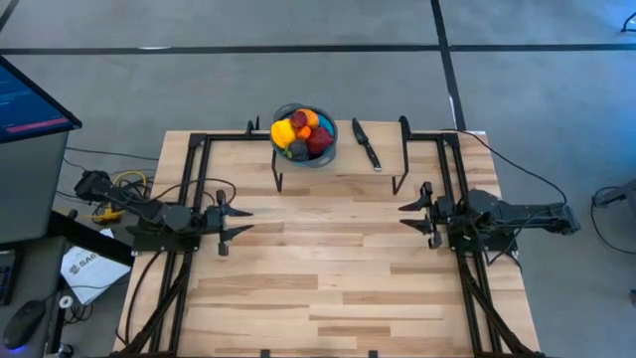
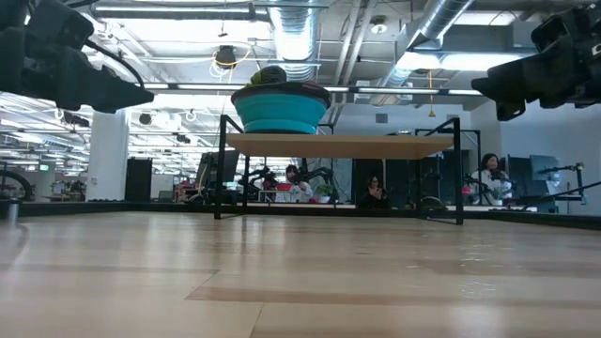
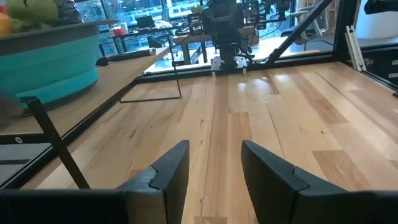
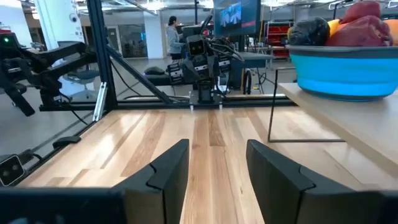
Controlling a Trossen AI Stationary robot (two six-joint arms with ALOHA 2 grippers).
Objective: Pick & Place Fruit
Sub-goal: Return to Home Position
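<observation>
Reviewer: fruit (image 1: 303, 131), where is it?
Annotator: All heaped in the blue bowl (image 2: 280, 111). The bowl stands on the shelf (image 2: 357, 145) at the far edge of the table (image 1: 328, 288). Red, dark and orange pieces, with one bigger yellow on the left-arm side of the pile. None on the table boards that I can see.
Reviewer: Knife?
Annotator: Black-handled knife (image 1: 367, 144) lies flat on the shelf, just beside the bowl, not touching it.
Reviewer: Grippers?
Annotator: Left gripper (image 1: 248, 221) hangs above the table on its own side, fingers spread, nothing between them. Right gripper (image 1: 402, 215) mirrors it on the other side, also spread and empty. Both are well apart from the shelf and point at each other. Reads like a home pose, so I judge the job as good as finished.
Reviewer: Handling note for the fruit?
Annotator: Guessing here. They're toys, so light, with a stiff shell. Smooth and round, so slippery rather than fragile. Take one across its widest middle, from above, top of the heap first. Pinched off-centre, it would likely squirt out. The yellow one wants a wider spread. The pile rises above the rim, so a nudge could roll a piece onto the shelf.
</observation>
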